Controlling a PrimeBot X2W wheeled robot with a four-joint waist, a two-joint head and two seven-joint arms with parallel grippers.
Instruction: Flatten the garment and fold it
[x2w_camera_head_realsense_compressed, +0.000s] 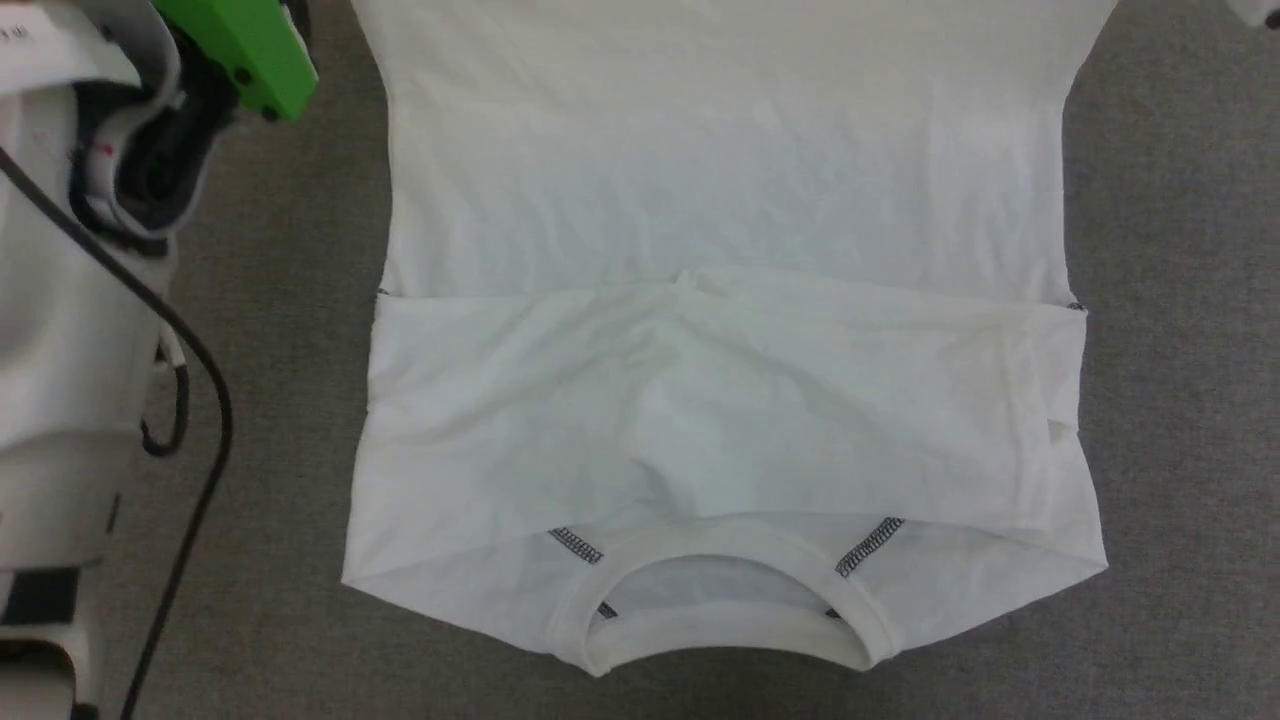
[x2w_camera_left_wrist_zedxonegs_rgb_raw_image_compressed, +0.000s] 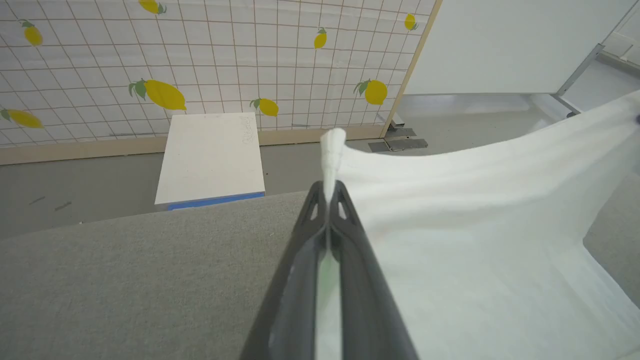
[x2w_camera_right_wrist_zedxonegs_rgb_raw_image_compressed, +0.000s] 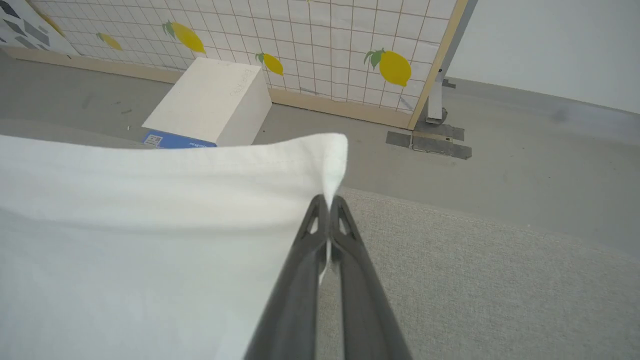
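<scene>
- The left gripper (x2w_camera_left_wrist_zedxonegs_rgb_raw_image_compressed: 329, 192) has its two dark fingers pressed together on a corner of the shirt (x2w_camera_left_wrist_zedxonegs_rgb_raw_image_compressed: 475, 240). A small tuft of white cloth sticks out just past the tips.
- In the left wrist view the cloth spreads away to the right of the jaws. It is raised off the grey table (x2w_camera_left_wrist_zedxonegs_rgb_raw_image_compressed: 150, 280) at the held corner and sags further along.
- The right gripper (x2w_camera_right_wrist_zedxonegs_rgb_raw_image_compressed: 329, 202) is likewise clamped on another corner of the shirt, with a thin strip of cloth showing between the fingers.
- In the right wrist view the cloth spreads to the left of the jaws, and bare table lies to their right.
- In the head view the near part of the shirt lies flat on the table. Its collar (x2w_camera_head_realsense_compressed: 735, 600) is closest to the camera, and short lines of dark zigzag stitching (x2w_camera_head_realsense_compressed: 577, 545) sit on either side of it.
- A layer of cloth is folded across the middle of the shirt, and the far part runs out past the top edge of the view.
- Beyond the table a white box (x2w_camera_left_wrist_zedxonegs_rgb_raw_image_compressed: 210, 155) stands on the floor in front of a tiled wall panel with lemons (x2w_camera_left_wrist_zedxonegs_rgb_raw_image_compressed: 225, 60).
</scene>
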